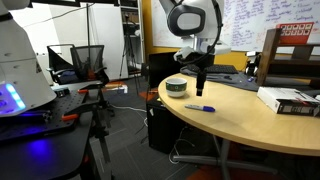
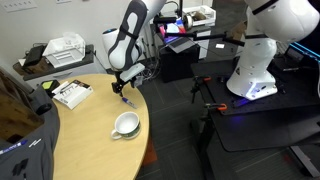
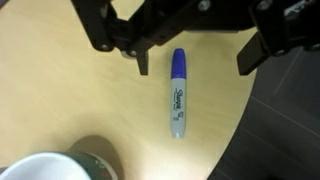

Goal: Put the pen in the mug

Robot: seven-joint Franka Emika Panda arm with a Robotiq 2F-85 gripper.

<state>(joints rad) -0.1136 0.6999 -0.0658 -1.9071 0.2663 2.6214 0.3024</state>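
Jaws wide apart, the gripper (image 3: pixel 193 62) hovers over the pen (image 3: pixel 178 92), holding nothing. The pen lies flat on the pale wooden worktop (image 3: pixel 60 90), blue cap towards the gripper. The mug (image 3: pixel 45 165) stands near it, not touching.

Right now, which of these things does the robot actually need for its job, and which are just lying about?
Part of the job:
- blue Sharpie marker, lying flat on the table
- banded mug, standing nearby
- claw, open just above the marker

Just lying about:
- box on the table
- office chair
- whiteboard
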